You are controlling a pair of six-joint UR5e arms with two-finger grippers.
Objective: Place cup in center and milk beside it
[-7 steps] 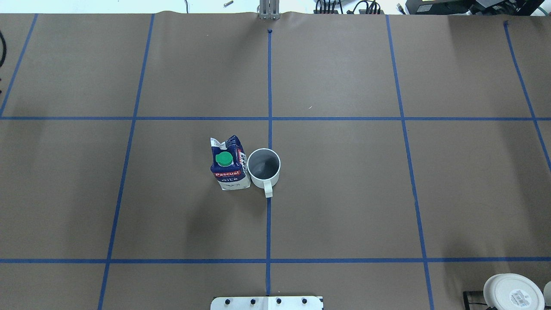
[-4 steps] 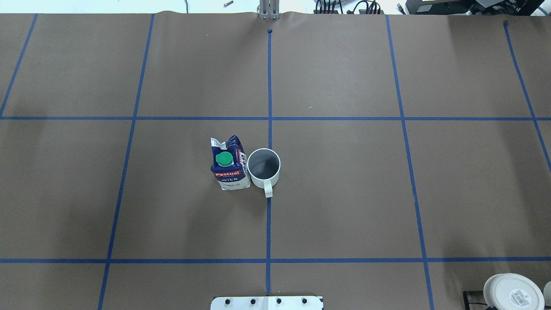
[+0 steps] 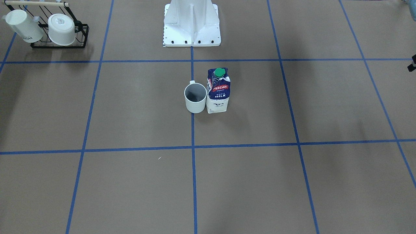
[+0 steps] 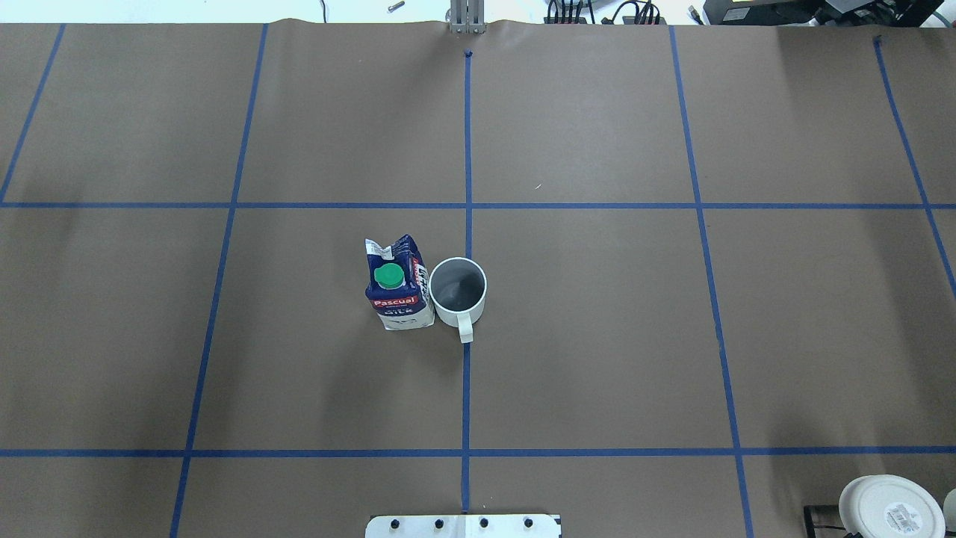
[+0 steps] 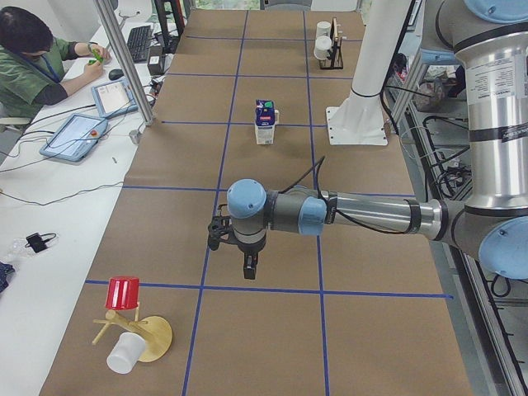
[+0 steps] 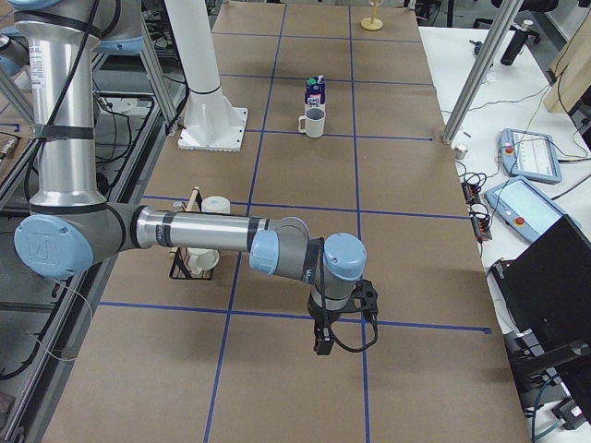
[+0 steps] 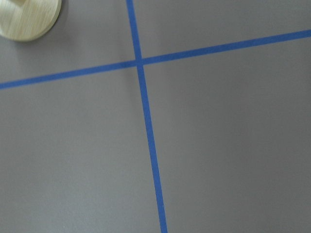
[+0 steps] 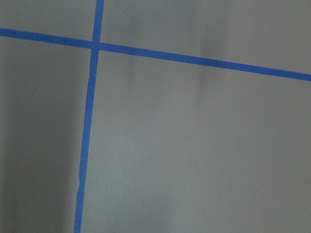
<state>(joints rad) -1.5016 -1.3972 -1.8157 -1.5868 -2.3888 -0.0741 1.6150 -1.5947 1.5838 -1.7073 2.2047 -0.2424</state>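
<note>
Left hand (image 5: pixel 249 268) hung low over the worktop (image 5: pixel 272 346), pointing down, on an arm stretched out flat. Right hand (image 6: pixel 322 343) hung the same way at the other end. How far open each hand was could not be told, but neither held anything. Far from both hands, the cup (image 4: pixel 458 288) stood upright on the blue line (image 4: pixel 465 388) in the center (image 4: pixel 567 329). The milk (image 4: pixel 397 288) stood beside it, on the left hand's side.

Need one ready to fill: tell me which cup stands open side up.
The handled mug on the middle tape line, beside the milk carton. The lettered cup on the black rack is tipped sideways, and the plain cup there is upside down.
</note>
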